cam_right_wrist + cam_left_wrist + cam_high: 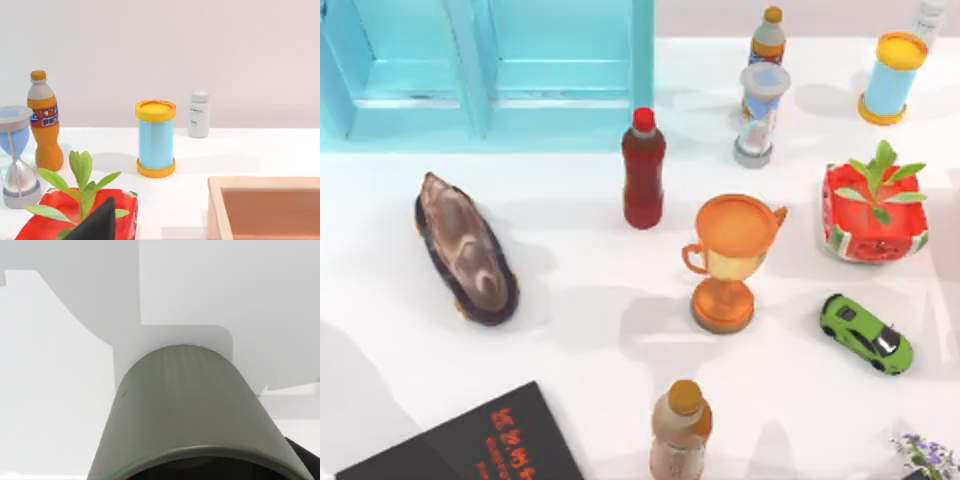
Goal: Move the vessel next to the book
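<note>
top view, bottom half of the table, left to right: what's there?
book → brown shell-like object → orange-capped bottle → orange trophy cup → green toy car → purple flowers

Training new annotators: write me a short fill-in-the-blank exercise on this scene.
1. The left wrist view looks along the olive-grey ____.
2. The bottle left of the trophy cup has a ____ cap.
3. The toy car is ____.
4. The black book lies at the table's ____ front corner.
Missing: vessel; red; green; left
</note>
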{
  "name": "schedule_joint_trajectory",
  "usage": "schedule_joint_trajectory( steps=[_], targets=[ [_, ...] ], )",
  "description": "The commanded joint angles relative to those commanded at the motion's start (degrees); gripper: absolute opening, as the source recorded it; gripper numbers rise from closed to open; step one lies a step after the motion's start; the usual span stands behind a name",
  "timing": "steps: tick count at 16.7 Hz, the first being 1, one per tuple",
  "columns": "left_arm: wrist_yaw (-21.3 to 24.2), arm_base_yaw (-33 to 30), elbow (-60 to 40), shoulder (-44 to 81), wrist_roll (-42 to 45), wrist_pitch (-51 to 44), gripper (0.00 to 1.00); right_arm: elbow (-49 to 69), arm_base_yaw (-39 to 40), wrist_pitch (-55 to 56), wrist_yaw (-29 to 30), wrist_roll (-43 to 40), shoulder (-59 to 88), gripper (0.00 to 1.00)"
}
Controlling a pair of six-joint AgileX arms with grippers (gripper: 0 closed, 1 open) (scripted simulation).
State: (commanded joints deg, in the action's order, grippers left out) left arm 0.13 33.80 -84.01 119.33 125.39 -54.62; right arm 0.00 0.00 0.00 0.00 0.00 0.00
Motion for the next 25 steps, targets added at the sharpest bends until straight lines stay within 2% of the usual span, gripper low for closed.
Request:
schedule_joint_trajectory(
  steps=[7,14,19,22,25],
  targets=[
    [0.0,-0.1,-0.2,-0.1,0.0,-0.2,0.0,0.0,0.0,0.0,0.0,0.0,0.0,1.0],
    [0.0,-0.1,-6.9,-3.1,-0.1,-10.0,0.0,0.0,0.0,0.0,0.0,0.0,0.0,1.0],
    [0.0,-0.1,-7.0,-3.0,0.0,-10.1,0.0,0.0,0.0,0.0,0.0,0.0,0.0,1.0],
    [0.0,-1.5,-6.5,-3.6,-3.3,-10.2,0.0,0.0,0.0,0.0,0.0,0.0,0.0,1.0],
    [0.0,-5.1,-5.7,-5.0,-11.9,-10.7,0.0,0.0,0.0,0.0,0.0,0.0,0.0,1.0]
  ],
)
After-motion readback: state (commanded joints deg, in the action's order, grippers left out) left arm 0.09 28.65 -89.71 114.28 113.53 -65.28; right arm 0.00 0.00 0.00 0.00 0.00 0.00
